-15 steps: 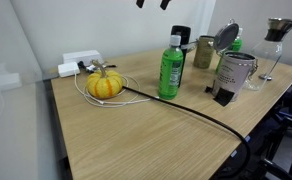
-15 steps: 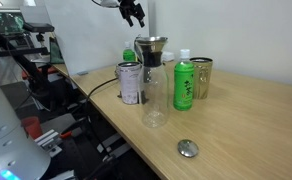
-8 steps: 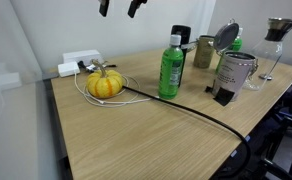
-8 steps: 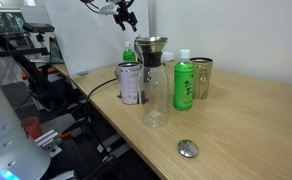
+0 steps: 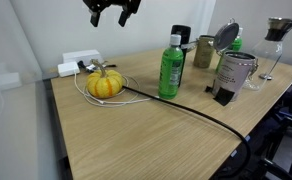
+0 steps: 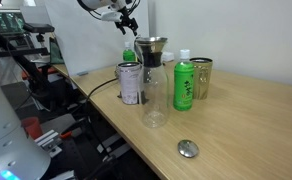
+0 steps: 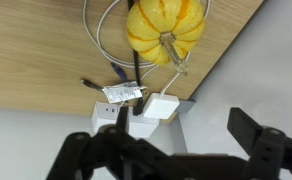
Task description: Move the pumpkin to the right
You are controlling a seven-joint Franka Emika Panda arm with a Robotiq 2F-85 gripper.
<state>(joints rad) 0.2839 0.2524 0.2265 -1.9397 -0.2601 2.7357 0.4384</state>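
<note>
The pumpkin (image 5: 104, 84) is small, yellow-orange and ribbed with a pale stem. It sits on the wooden table (image 5: 156, 130) near the far left corner, inside a loop of white cable. It also shows in the wrist view (image 7: 164, 30), at the top. It is hidden in the exterior view with the cans in front. My gripper (image 5: 112, 12) hangs high above the pumpkin, open and empty. Its dark fingers (image 7: 254, 135) spread wide at the bottom of the wrist view. It also shows in an exterior view (image 6: 128, 21).
A green bottle (image 5: 171, 68) stands right of the pumpkin. A white power strip (image 5: 78, 66) and adapter (image 7: 160, 106) lie at the table's back edge. A black cable (image 5: 201, 114) crosses the table. Cans, a metal tin (image 5: 233, 72) and a glass carafe (image 5: 276, 45) stand at the right.
My gripper has moved left across the top of the scene and slightly down, arriving above the pumpkin. The pumpkin has not moved.
</note>
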